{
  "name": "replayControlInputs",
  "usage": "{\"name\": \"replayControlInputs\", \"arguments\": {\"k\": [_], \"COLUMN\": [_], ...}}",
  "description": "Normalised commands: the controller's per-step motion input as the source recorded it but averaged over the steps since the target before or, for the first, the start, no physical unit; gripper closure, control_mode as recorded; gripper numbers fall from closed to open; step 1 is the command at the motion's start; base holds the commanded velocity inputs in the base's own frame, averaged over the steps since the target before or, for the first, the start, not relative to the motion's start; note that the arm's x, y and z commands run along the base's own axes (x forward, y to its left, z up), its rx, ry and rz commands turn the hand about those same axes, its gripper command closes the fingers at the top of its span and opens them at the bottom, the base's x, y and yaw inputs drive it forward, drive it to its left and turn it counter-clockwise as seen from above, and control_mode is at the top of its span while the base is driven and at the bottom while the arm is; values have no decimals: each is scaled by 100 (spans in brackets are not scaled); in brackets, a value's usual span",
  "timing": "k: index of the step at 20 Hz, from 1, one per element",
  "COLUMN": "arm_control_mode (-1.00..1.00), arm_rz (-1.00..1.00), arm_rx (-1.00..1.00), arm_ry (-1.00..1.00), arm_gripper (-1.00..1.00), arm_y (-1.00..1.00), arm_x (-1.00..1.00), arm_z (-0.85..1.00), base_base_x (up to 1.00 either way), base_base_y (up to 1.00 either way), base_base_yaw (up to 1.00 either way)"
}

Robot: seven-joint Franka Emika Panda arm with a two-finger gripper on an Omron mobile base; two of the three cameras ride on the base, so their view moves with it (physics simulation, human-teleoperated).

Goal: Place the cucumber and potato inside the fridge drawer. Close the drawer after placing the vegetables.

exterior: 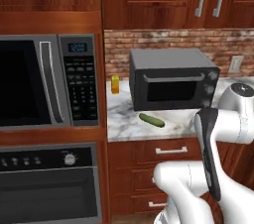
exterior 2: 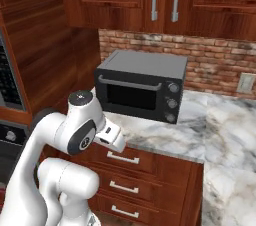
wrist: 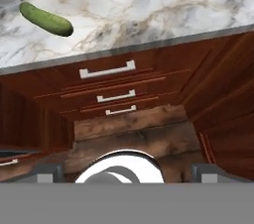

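Note:
The cucumber point(exterior: 152, 120), dark green and elongated, lies on the marble counter point(exterior: 124, 119) in front of the toaster oven point(exterior: 171, 79). In the hand view the cucumber point(wrist: 45, 19) sits at the upper left, near the counter's front edge. My gripper point(wrist: 127, 172) is open, its fingertips point(wrist: 49, 171) wide apart with nothing between them. It hangs out in front of the counter, higher than the cucumber and away from it. The potato and the fridge drawer are out of view.
A small orange-yellow carton point(exterior: 115, 84) stands at the counter's left end, beside the built-in microwave point(exterior: 49, 82) with an oven point(exterior: 49, 183) below it. The toaster oven point(exterior 2: 142, 87) takes up the back of the counter. Cabinet drawers with silver handles point(exterior 2: 122, 158) lie under the counter.

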Motion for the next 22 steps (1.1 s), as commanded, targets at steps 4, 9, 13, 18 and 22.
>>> {"name": "replayControlInputs", "arguments": {"k": [4, 9, 13, 18, 22], "arm_control_mode": [100, -100, -100, -100, -100], "arm_rz": [0, 11, 13, 19, 14], "arm_rx": [0, 0, -4, -7, -9], "arm_ry": [0, 7, 12, 8, 2], "arm_gripper": [-100, -100, -100, -100, -100], "arm_y": [0, -4, 13, 24, 21], "arm_x": [0, 77, 100, 90, 59], "arm_z": [0, -11, -42, -45, -45], "base_base_x": [49, 17, 0, 0, 0], "base_base_y": [6, -1, 0, 0, 0], "base_base_yaw": [35, 5, 0, 0, 0]}}
